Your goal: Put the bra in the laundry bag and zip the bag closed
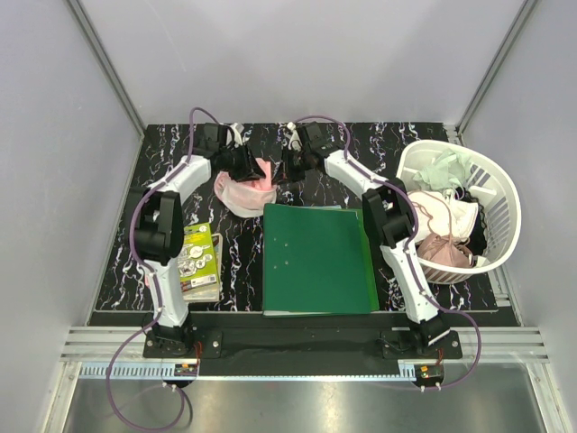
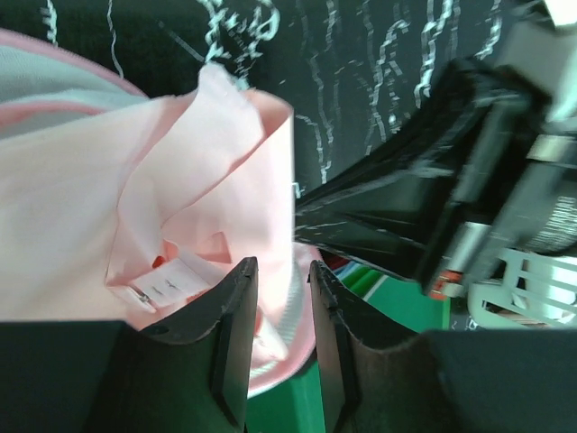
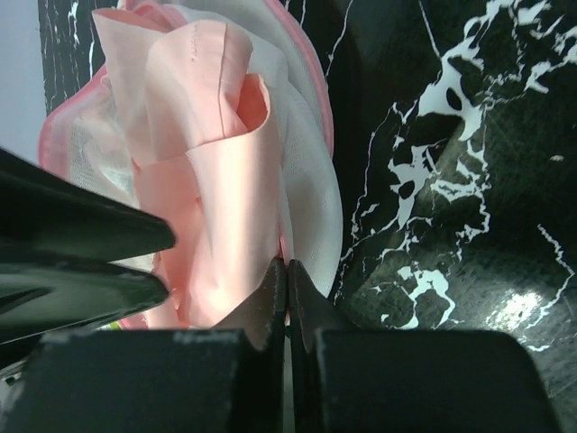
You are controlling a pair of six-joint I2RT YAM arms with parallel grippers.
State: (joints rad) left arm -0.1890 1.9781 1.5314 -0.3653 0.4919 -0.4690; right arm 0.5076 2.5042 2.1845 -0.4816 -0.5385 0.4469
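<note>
Spilling from laundry bag (image 3: 317, 212), bra (image 3: 216, 180) hides opening (R fingers (image 3: 261, 320) pinch bag).

Bright, even overhead light fills the sharp top view; the black white-veined marble tabletop (image 1: 162, 149) carries only faint, soft shadows. In the left wrist view the pale pink bra cloth (image 2: 207, 180) is washed out and the right side is blurred. In the right wrist view the white mesh laundry bag with pink rim (image 3: 311, 180) is crisp, glare marks the lower right, and the bottom edge is soft.
</note>
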